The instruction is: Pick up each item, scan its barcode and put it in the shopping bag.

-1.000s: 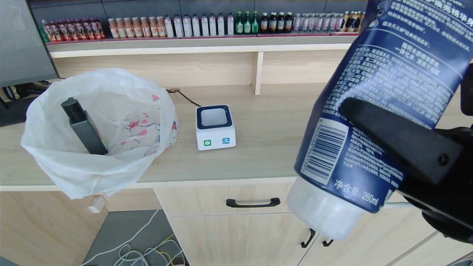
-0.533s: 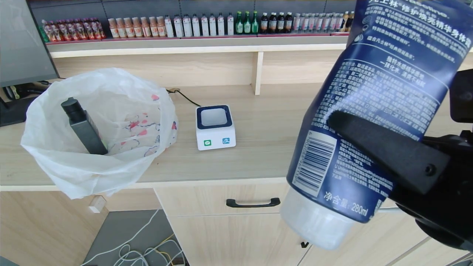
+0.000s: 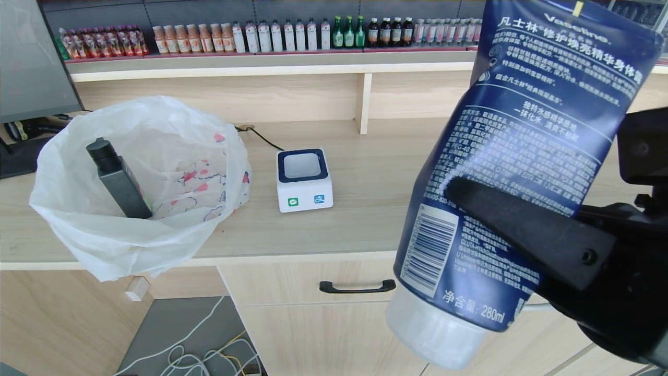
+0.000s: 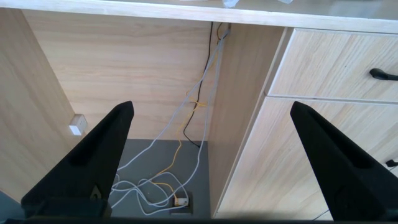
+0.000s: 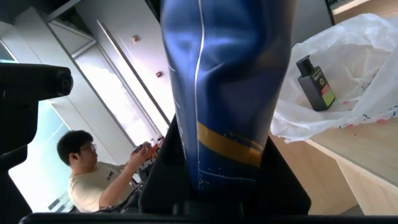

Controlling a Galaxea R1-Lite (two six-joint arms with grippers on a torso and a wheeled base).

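Observation:
My right gripper [image 3: 514, 230] is shut on a big dark blue lotion tube [image 3: 527, 136], held high and close to the head camera, tilted with its translucent cap down and its barcode [image 3: 430, 243] facing the camera. In the right wrist view the tube [image 5: 227, 81] stands clamped between the fingers. The white barcode scanner [image 3: 304, 179] sits on the wooden counter [image 3: 376, 177], left of and beyond the tube. A white plastic shopping bag [image 3: 141, 183] stands open at the left with a dark grey bottle [image 3: 117, 180] inside. My left gripper [image 4: 208, 162] is open, low below the counter.
A monitor [image 3: 31, 57] stands at the counter's far left. A raised shelf with a divider [image 3: 365, 99] runs behind the counter; rows of bottles [image 3: 282, 34] line the back wall. Drawers with black handles [image 3: 357, 286] lie below, cables [image 3: 198, 355] on the floor.
My right gripper has carried the tube to the left and a little lower in the head view; more of the tube's top is visible. Bag and scanner have not moved.

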